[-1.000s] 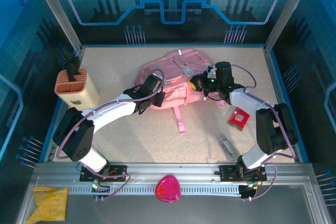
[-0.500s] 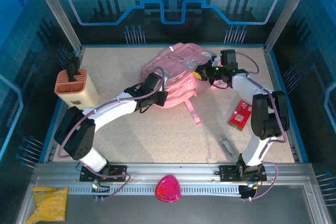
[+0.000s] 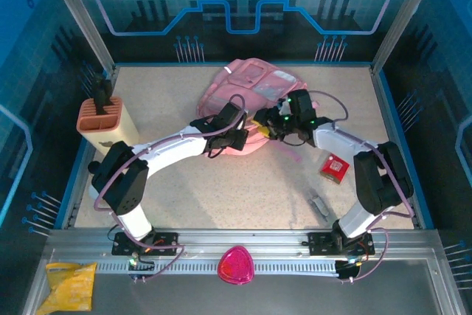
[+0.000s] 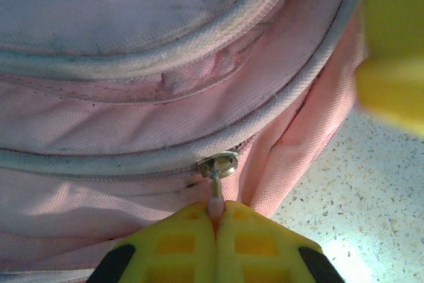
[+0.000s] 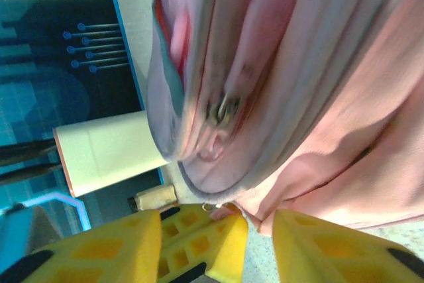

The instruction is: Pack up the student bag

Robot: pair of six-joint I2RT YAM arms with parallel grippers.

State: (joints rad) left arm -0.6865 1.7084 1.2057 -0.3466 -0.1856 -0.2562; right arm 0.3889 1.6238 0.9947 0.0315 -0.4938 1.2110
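Visibly woven student bag [image 4: 132,111], metal zipper pull [image 4: 217,167]

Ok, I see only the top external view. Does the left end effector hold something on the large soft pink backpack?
Observer: Yes. In the left wrist view, the left end effector is shut on the small pink zipper pull of the large soft pink backpack.
Operator: And the right end effector, does it grip the fabric?
Observer: It does not seem so. In the right wrist view its yellow fingers stand apart, and the backpack just ahead of them is blurred.
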